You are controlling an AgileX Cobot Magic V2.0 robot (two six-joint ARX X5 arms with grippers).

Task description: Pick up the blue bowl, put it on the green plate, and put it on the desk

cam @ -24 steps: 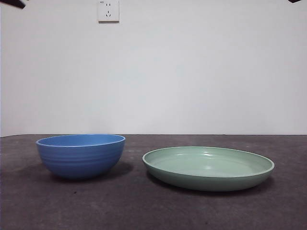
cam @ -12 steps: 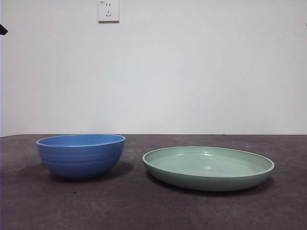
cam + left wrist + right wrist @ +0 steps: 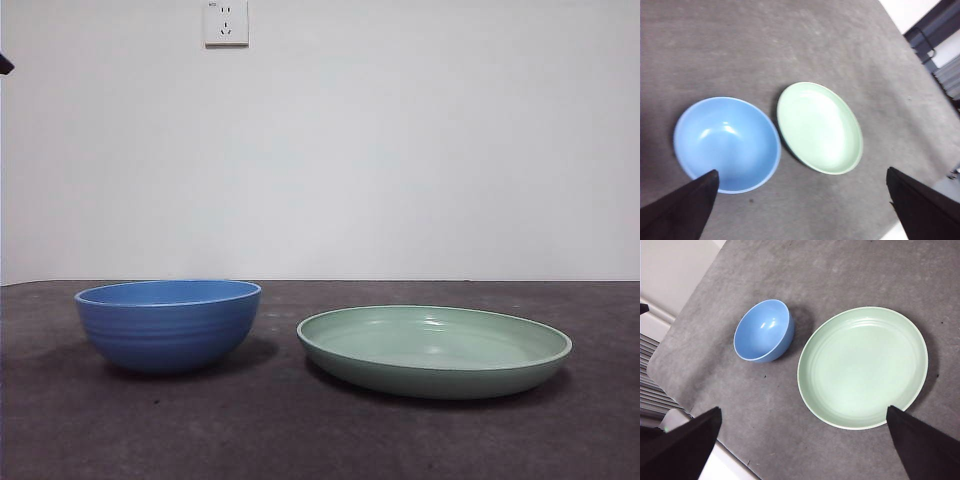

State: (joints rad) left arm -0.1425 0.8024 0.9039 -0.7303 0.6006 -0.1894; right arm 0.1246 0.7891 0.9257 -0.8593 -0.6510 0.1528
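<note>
Both arms are hanging high above the worktop, looking down. The left end effector is spreading its jaws wide above the blue bowl; the right end effector is gaping equally wide above the green plate. The bowl is sitting empty on the worktop, the plate just beside it at 3 o'clock, not touching.

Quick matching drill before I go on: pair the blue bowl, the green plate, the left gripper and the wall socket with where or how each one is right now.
Things:
1. round, deep blue bowl
2. wide, shallow pale green plate
3. left gripper
4. white wall socket

States:
A. high on the white wall
B. jaws wide apart, holding nothing
C. empty, upright, beside the plate
D. flat on the grey desk, nothing on it

Pairs: 1-C, 2-D, 3-B, 4-A
</note>
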